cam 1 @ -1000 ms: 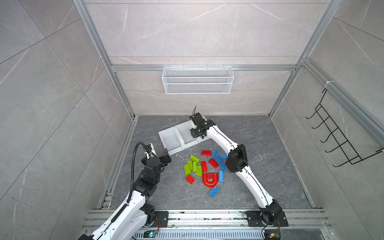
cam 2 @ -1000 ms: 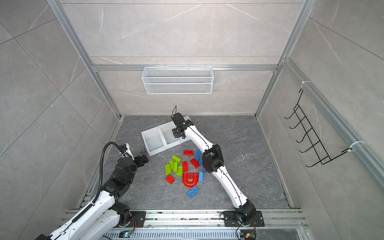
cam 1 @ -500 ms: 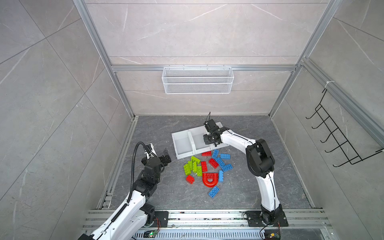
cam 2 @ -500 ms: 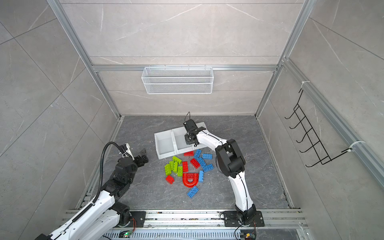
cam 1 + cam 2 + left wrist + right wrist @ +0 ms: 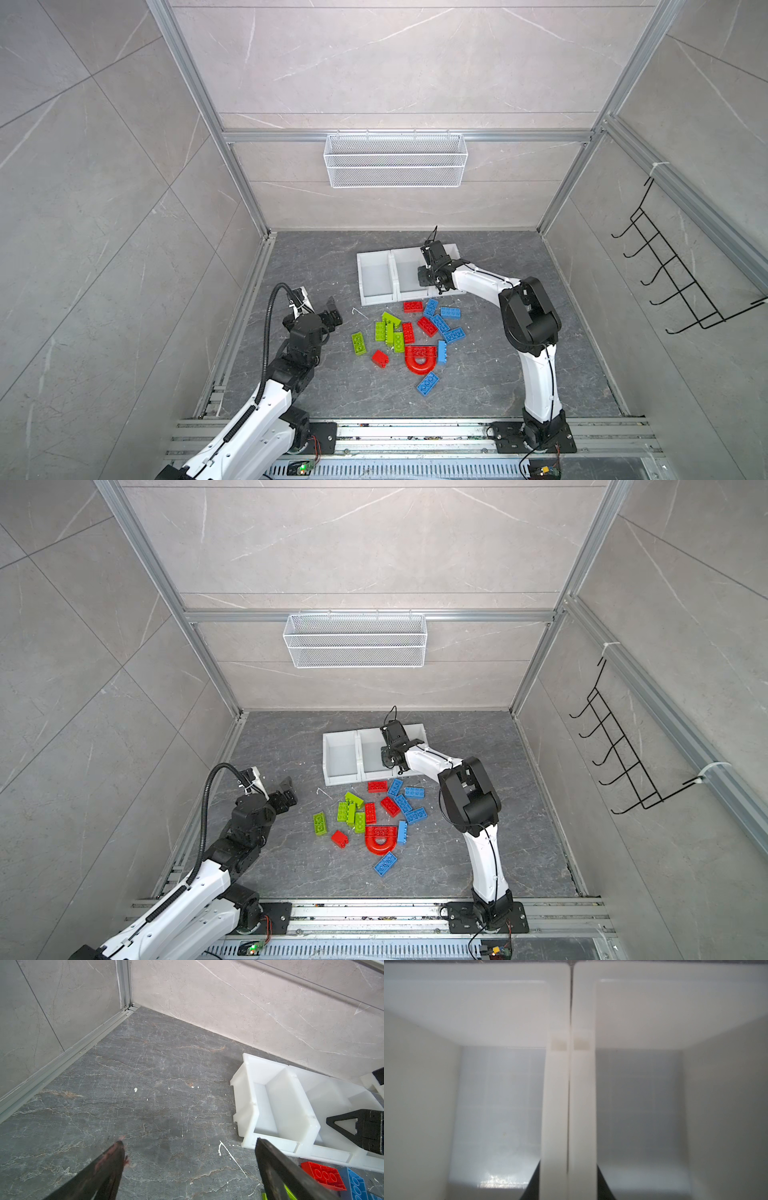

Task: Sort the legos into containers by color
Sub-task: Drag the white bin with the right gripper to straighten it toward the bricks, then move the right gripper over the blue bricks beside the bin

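The containers (image 5: 376, 279) (image 5: 341, 757) are white bins joined in a row on the grey floor, and the ones I can see into are empty. My right gripper (image 5: 430, 279) (image 5: 392, 757) (image 5: 568, 1162) is shut on the doubled wall (image 5: 569, 1095) between two bins. The legos (image 5: 415, 334) (image 5: 376, 814) lie in a loose pile just in front of the bins: lime green at the left, red and blue at the right, with a blue brick nearest, in front of a red arch (image 5: 420, 360). My left gripper (image 5: 318, 306) (image 5: 189, 1141) hangs open and empty over bare floor left of the pile.
A white wire mesh basket (image 5: 395, 166) hangs on the back wall. A black hook rack (image 5: 673, 282) is fixed to the right wall. A thin white scrap (image 5: 230, 1153) lies on the floor near the left bin. Metal rails (image 5: 374, 432) run along the front edge.
The row of containers has slid to the right across the floor, gripped by my right gripper. The left arm and most of the lego pile have stayed where they were, but one lime green brick has moved left, apart from the rest.
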